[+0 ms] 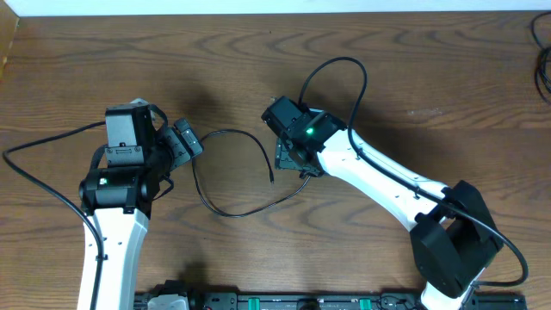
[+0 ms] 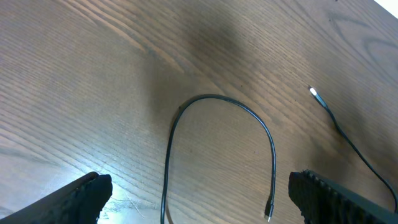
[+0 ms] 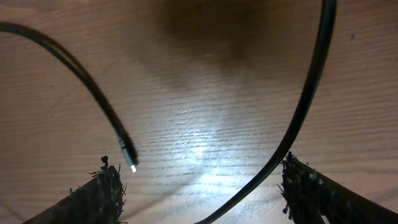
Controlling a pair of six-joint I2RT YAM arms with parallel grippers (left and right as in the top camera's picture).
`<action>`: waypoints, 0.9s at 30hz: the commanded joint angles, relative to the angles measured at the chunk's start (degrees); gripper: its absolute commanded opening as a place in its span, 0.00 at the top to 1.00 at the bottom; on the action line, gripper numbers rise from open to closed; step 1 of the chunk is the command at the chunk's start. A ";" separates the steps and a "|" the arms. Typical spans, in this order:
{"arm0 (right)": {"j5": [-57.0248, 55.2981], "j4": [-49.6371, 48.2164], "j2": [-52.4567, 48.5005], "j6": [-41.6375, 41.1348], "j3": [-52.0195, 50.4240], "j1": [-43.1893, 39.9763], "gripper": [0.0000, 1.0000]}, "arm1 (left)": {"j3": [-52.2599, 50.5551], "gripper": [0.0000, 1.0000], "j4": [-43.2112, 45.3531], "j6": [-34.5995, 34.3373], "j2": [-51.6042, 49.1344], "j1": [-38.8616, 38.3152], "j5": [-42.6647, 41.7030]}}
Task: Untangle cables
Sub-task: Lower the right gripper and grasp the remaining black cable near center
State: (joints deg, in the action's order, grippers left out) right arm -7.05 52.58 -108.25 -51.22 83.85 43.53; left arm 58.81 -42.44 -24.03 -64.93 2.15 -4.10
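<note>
A thin black cable (image 1: 225,132) lies on the wooden table between my two arms. It arcs from the left gripper (image 1: 191,143) to a free plug end (image 1: 273,179). A second run (image 1: 245,212) sweeps low and rightward under the right gripper (image 1: 294,164). In the left wrist view the cable loop (image 2: 214,98) and its plug (image 2: 268,213) lie on the table between the wide-open fingers of the left gripper (image 2: 199,186), and a bright plug tip (image 2: 314,93) lies farther off. The right gripper (image 3: 200,180) is open above a cable (image 3: 301,109) that crosses between its fingers, with a plug (image 3: 129,158) beside the left finger.
Thick black robot wires trail off the left arm (image 1: 39,176) and arch over the right arm (image 1: 344,65). More dark wires show at the far right edge (image 1: 542,60). The black base rail (image 1: 284,301) runs along the near edge of the table.
</note>
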 commanded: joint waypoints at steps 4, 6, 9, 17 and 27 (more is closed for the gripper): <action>-3.39 2.01 -2.43 -6.45 -0.31 0.35 0.20 | 0.39 0.02 -0.20 -0.26 0.20 0.24 0.72; -3.32 1.66 -3.48 -6.67 -0.31 0.39 0.22 | 0.39 0.02 -0.20 -0.26 0.20 0.26 0.72; -2.93 0.81 -5.09 -6.62 -0.31 0.39 0.37 | 0.39 0.02 -0.20 -0.26 0.20 0.24 0.72; 4.35 -14.40 -7.10 14.58 -0.31 2.12 0.52 | 0.39 0.02 -0.20 -0.26 0.20 0.24 0.72; 3.82 -18.93 -11.76 17.73 -0.31 2.56 0.27 | 0.39 0.02 -0.20 -0.26 0.20 0.24 0.72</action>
State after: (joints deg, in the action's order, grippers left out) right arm -3.79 34.24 -116.55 -37.45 83.48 45.78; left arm 58.81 -42.44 -24.03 -64.93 2.15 -4.10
